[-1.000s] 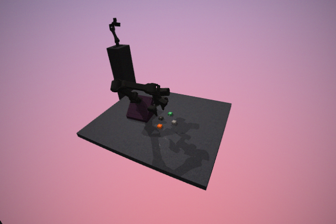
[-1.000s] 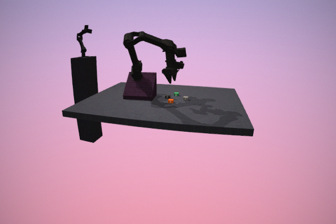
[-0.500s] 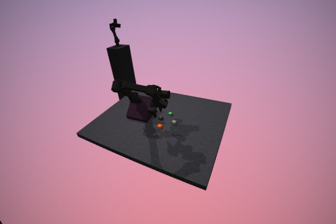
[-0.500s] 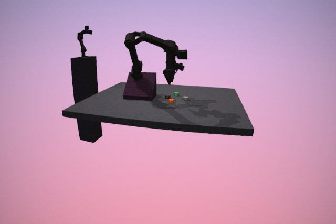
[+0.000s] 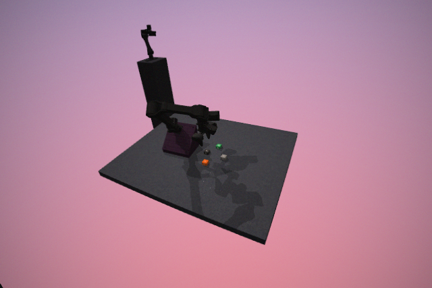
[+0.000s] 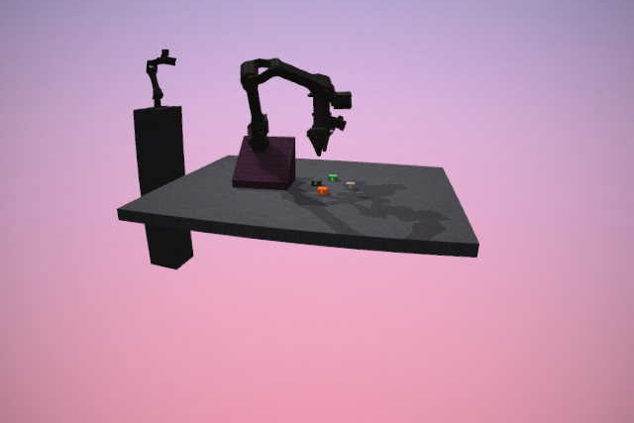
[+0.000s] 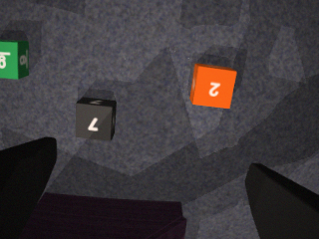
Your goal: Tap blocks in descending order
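My gripper (image 5: 204, 141) (image 6: 319, 153) (image 7: 155, 162) is open and empty, pointing down high above the table. A black block (image 5: 206, 151) (image 6: 315, 182) (image 7: 95, 120) shows 7, upside down in the wrist view. An orange block (image 5: 205, 162) (image 6: 322, 190) (image 7: 214, 87) shows 2, also upside down. A green block (image 5: 219, 146) (image 6: 333, 178) (image 7: 9, 60) is cut by the wrist view's left edge; its digit has a bar beside it and is hard to read. A pale grey block (image 5: 223, 156) (image 6: 350, 185) is outside the wrist view; its digit is too small to read. The blocks stand apart.
The blocks stand on a dark grey table (image 5: 139, 166) (image 6: 204, 203). The arm's purple sloped base (image 5: 177, 144) (image 6: 261, 167) (image 7: 115, 214) is close to the black block. A dark pillar (image 5: 155, 79) (image 6: 158, 152) with a small arm on top stands at the table's far left.
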Available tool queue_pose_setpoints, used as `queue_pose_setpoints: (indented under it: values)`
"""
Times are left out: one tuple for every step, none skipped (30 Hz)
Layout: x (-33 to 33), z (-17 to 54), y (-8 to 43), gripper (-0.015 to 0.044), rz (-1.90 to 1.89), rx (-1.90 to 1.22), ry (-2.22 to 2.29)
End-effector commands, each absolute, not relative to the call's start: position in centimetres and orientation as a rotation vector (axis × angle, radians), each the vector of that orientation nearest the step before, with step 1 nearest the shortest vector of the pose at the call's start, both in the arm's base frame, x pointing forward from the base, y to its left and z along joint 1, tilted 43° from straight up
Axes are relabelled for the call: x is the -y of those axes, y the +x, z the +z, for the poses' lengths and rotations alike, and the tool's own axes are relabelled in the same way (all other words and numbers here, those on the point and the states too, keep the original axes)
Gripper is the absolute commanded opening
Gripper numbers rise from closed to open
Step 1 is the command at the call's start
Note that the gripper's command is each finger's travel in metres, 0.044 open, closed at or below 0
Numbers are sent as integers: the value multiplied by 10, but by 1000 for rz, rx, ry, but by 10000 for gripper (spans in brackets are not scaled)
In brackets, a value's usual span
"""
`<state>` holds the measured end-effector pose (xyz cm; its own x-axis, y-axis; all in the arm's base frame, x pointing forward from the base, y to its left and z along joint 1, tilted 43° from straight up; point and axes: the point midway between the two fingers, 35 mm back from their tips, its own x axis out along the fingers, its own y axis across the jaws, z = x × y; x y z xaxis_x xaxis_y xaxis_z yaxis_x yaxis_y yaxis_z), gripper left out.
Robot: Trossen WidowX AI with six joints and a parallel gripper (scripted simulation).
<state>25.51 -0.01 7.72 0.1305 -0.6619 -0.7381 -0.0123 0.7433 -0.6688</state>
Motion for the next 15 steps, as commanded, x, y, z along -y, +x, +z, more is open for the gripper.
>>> queue_pose_setpoints:
  values:
    - [-28, 42, 224, 400, -511, -1399, -632]
    - [-31, 37, 219, 400, -514, -1399, -634]
    - [-32, 36, 218, 400, -515, -1398, -634]
    - [-32, 36, 218, 400, -515, -1398, -634]
    - [-32, 36, 218, 400, -515, -1398, -634]
    - [-32, 36, 218, 400, -515, -1398, -634]
    - [-32, 36, 218, 400, -515, -1398, -634]
    - [-32, 36, 218, 400, -515, -1398, -634]
    - [-32, 36, 218, 400, -515, -1398, -634]
    - [-32, 36, 218, 400, -515, -1398, -634]
    - [-32, 36, 218, 400, -515, -1398, -634]
    - [-32, 36, 218, 400, -515, -1398, -634]
    - [-32, 36, 218, 400, -515, -1398, -634]
    - [-32, 36, 218, 400, -515, -1398, -634]
    - [-32, 36, 218, 400, -515, -1398, -634]
